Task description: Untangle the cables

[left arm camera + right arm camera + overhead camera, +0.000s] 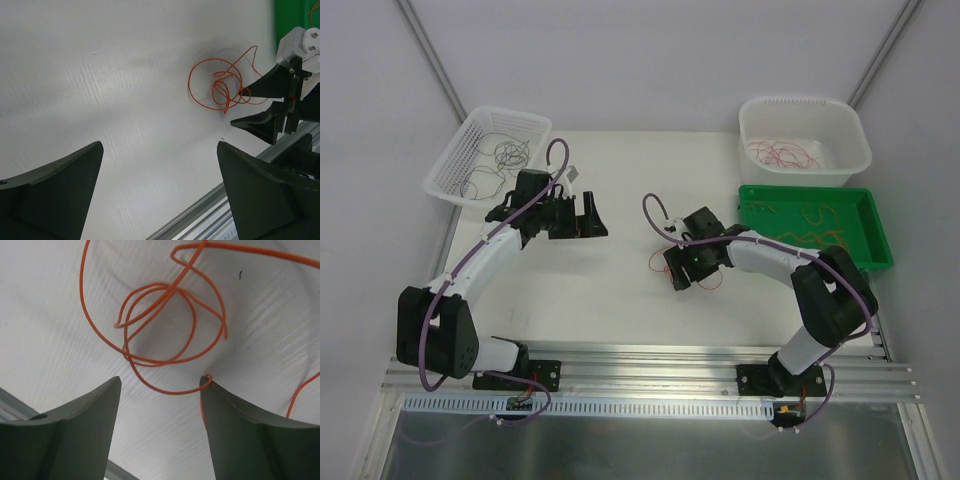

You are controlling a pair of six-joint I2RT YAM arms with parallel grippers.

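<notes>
My right gripper point(161, 382) hung with fingers apart just over the tangled orange cables point(165, 361) on the white table point(50, 315), and my left gripper point(159, 145) held its fingers spread wide.

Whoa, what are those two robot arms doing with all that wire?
It's an untangling job. The right gripper is down over an orange tangle on the table. Its jaws are open around it and one strand touches a fingertip, but nothing is pinched yet. The left gripper hangs open over the table, holding nothing. More wires lie in the tub, the basket and the green tray.
</notes>
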